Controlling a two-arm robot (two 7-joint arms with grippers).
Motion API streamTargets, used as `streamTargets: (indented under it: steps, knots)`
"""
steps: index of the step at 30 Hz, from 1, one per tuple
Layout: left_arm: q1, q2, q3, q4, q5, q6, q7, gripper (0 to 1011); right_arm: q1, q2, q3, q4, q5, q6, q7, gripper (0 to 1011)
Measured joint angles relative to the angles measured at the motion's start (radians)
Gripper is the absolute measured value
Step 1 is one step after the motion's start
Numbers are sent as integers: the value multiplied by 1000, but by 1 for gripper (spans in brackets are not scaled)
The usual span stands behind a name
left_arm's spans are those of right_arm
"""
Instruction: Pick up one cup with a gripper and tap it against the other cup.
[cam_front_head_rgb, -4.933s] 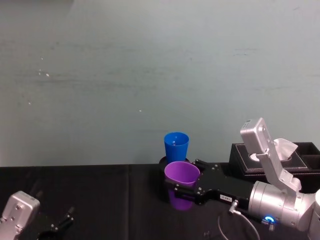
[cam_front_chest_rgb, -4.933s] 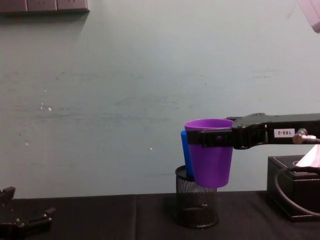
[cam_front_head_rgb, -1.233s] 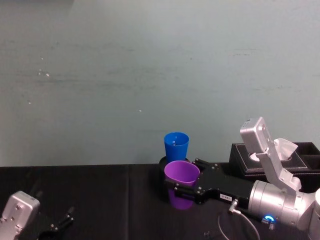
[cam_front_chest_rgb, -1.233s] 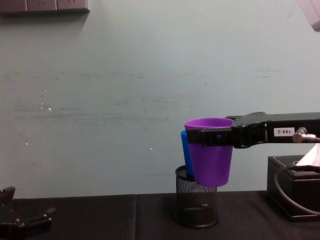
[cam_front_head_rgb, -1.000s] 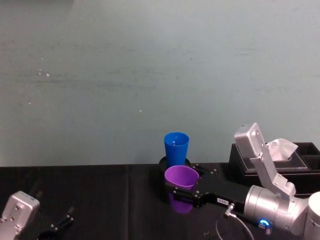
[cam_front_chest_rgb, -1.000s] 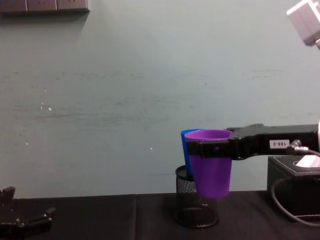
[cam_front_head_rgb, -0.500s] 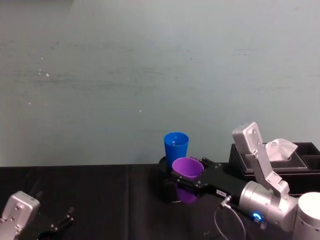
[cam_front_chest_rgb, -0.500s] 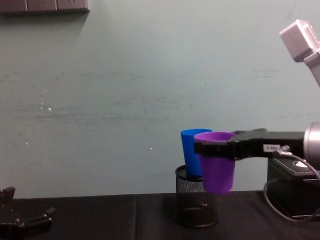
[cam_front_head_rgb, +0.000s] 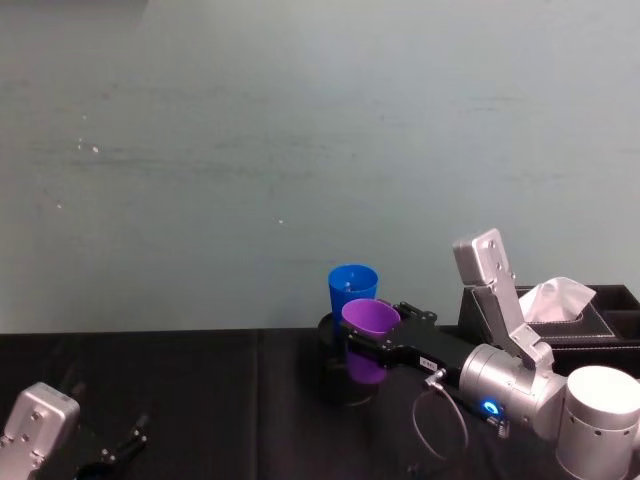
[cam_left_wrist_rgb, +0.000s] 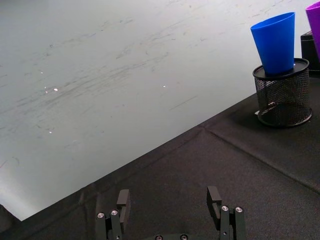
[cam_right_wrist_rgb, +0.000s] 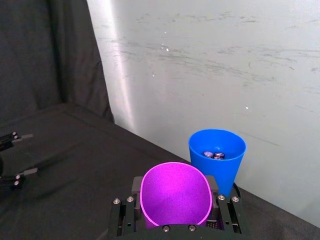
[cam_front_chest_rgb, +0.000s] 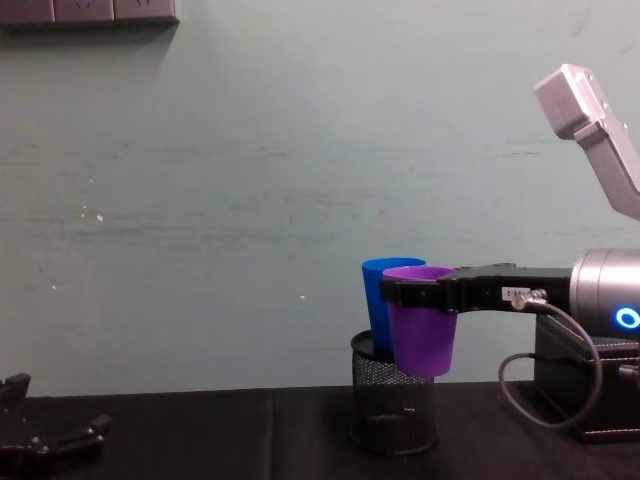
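The purple cup (cam_front_chest_rgb: 422, 325) hangs above the table with my right gripper (cam_front_chest_rgb: 420, 293) shut on it just under the rim. It is upright, and the right wrist view looks into its open mouth (cam_right_wrist_rgb: 175, 195). The blue cup (cam_front_chest_rgb: 374, 305) stands upright on an upturned black wire-mesh pen holder (cam_front_chest_rgb: 393, 410), directly behind the purple cup. In the head view the purple cup (cam_front_head_rgb: 370, 318) sits right against the blue cup (cam_front_head_rgb: 352, 288); I cannot tell whether they touch. My left gripper (cam_left_wrist_rgb: 168, 200) rests open low over the black tablecloth at the near left.
A black tissue box (cam_front_head_rgb: 585, 325) with white tissue stands at the back right, beside my right arm. A pale green wall rises just behind the table. Two small metal pieces lie inside the blue cup (cam_right_wrist_rgb: 225, 172).
My right gripper has lowered the purple cup and carried it farther from me, up against the blue cup. The left arm has stayed put.
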Motion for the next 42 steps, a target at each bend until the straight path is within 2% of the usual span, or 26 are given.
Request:
streamTargets:
  steps: [21, 34, 42]
  knots:
    - [0, 0, 0, 0, 0, 0, 0, 1000, 108, -72, -2, 150, -25, -28, 40, 742]
    - [0, 0, 0, 0, 0, 0, 0, 1000, 128, -88, 9, 193, -33, -36, 46, 742]
    - [0, 0, 0, 0, 0, 0, 0, 1000, 157, -107, 14, 248, -36, -55, 60, 743]
